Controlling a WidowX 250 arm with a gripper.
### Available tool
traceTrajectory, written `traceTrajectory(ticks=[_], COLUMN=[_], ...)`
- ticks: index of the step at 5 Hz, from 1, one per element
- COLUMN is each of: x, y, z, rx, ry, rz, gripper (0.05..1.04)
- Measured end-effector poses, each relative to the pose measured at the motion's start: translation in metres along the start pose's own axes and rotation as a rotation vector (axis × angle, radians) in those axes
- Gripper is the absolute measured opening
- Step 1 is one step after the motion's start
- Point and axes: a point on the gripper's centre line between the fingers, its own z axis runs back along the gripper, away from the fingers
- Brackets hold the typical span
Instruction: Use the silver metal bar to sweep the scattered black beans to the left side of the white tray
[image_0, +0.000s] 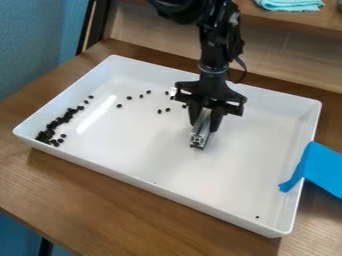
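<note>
My gripper (202, 129) hangs over the middle of a white tray (160, 186), a little right of centre. It is shut on a silvery metal bar (200, 134), whose lower end is close to the tray floor; whether it touches the floor I cannot tell. Small dark beans (61, 120) lie bunched along the tray's left end, thickest at the front left corner. Several more are scattered near the back wall, the closest just left of the gripper. One tiny dark speck (257, 217) lies near the front right corner.
Blue tape (319, 169) runs over the tray's right rim onto the wooden table (87, 186). The tray walls stand around the gripper on all sides. A light blue cloth (290, 4) lies on a wooden ledge at the back right.
</note>
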Motion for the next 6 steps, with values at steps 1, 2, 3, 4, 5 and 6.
traceTrajectory(ticks=[1,2,3,4,5,6], x=[0.007,0.022,0.025,0.025,0.024,0.024], y=[-0.002,0.008,0.017,0.028,0.050,0.071], z=[-0.006,-0.011,-0.012,-0.015,-0.017,-0.019], rx=[0.008,0.017,0.013,0.003,-0.003,-0.001], ry=[-0.001,-0.012,-0.009,0.003,0.010,0.014], rz=[0.007,0.017,0.021,0.035,0.051,0.069], gripper=[0.393,0.393,0.393,0.393,0.393,0.393])
